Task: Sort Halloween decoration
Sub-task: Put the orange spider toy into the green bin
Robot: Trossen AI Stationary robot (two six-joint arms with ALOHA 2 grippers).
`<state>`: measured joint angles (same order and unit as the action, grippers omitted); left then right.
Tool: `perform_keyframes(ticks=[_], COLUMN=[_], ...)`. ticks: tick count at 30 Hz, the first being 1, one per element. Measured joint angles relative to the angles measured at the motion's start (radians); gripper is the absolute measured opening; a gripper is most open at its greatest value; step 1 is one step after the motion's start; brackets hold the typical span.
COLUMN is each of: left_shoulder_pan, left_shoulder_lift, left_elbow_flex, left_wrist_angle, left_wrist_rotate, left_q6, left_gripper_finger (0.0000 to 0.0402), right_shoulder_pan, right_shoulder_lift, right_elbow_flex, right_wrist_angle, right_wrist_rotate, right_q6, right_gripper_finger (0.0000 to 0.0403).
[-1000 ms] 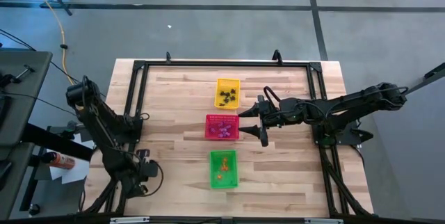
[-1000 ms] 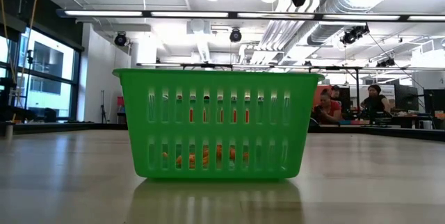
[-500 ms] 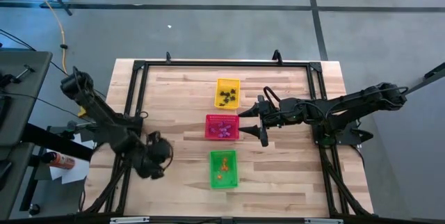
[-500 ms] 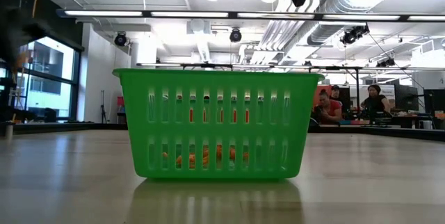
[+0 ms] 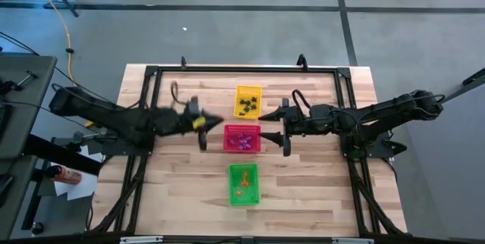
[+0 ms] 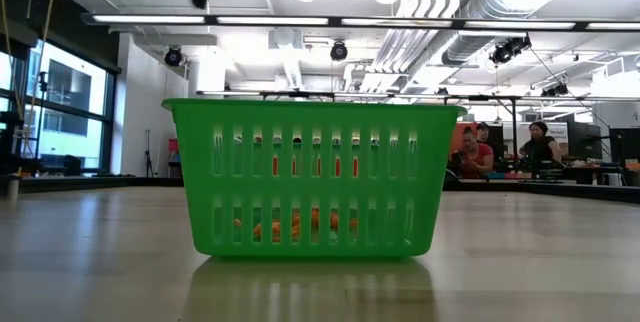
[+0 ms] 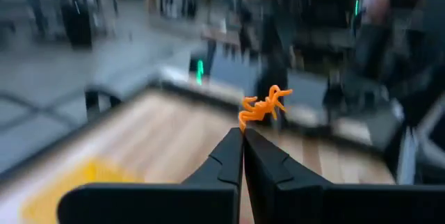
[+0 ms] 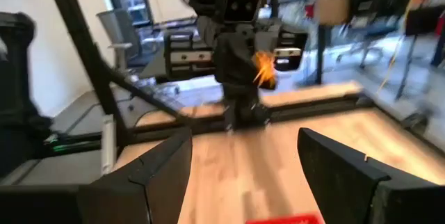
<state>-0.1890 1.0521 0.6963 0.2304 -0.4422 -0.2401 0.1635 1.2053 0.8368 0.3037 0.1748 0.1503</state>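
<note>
My left gripper (image 5: 218, 125) hangs above the table just left of the red basket (image 5: 242, 138), pointing level toward the table's right, shut on a small orange Halloween decoration (image 7: 265, 105). The right wrist view also shows that trinket (image 8: 263, 67). My right gripper (image 5: 286, 130) hovers open on the red basket's right side, with nothing between its fingers. Black trinkets lie in the yellow basket (image 5: 248, 100), purple-pink ones in the red basket, and orange ones (image 6: 295, 224) in the green basket (image 5: 243, 183). My left gripper pinches the orange trinket's lower end (image 7: 245, 121) between its two fingers (image 7: 226, 156), at their very tips. The fingers come level from the table's left. The trinket sticks out past the tips, lifted clear of the table.
The three baskets stand in a row down the table's middle, yellow farthest, green nearest. A black frame rail (image 5: 242, 68) runs round the table's edges. Bare wood (image 5: 303, 191) lies left and right of the baskets. People sit in the room behind (image 6: 540, 147).
My left gripper has swung from the table's near left corner up and toward the far and right edges, to the red basket's left side. It has tipped from pointing down to level, staying shut on the orange trinket.
</note>
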Motion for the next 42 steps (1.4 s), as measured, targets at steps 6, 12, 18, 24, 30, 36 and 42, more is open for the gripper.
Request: perform_keyframes(ticks=[6, 12, 18, 24, 30, 36, 42], left_shoulder_pan=[0.114, 0.122, 0.122, 0.122, 0.122, 0.122, 0.122], left_shoulder_lift=[0.017, 0.019, 0.019, 0.019, 0.019, 0.019, 0.019], left_elbow_flex=[0.0, 0.0, 0.0, 0.0, 0.0, 0.0, 0.0], left_wrist_angle=[0.22, 0.209, 0.198, 0.197, 0.198, 0.199, 0.199], left_wrist_rotate=[0.062, 0.065, 0.066, 0.123, 0.149, 0.145, 0.141], left_q6=[0.066, 0.069, 0.069, 0.069, 0.069, 0.059, 0.045], left_gripper_finger=[0.0, 0.0, 0.0, 0.0, 0.0, 0.0, 0.0], right_shoulder_pan=[0.0, 0.0, 0.0, 0.0, -0.008, -0.04, -0.068], right_shoulder_lift=[0.0, 0.0, 0.0, 0.0, 0.0, 0.0, 0.0], right_elbow_flex=[0.0, 0.0, 0.0, 0.0, 0.0, 0.0, 0.0], right_wrist_angle=[0.106, 0.116, 0.097, 0.094, 0.084, 0.072, 0.061], right_wrist_rotate=[0.032, 0.032, 0.032, 0.055, 0.118, 0.117, 0.095], right_q6=[-0.079, -0.08, 0.008, 0.006, -0.061, -0.106, -0.166], right_gripper_finger=[0.0257, 0.0257, 0.0257, 0.0257, 0.0257, 0.0257, 0.0257])
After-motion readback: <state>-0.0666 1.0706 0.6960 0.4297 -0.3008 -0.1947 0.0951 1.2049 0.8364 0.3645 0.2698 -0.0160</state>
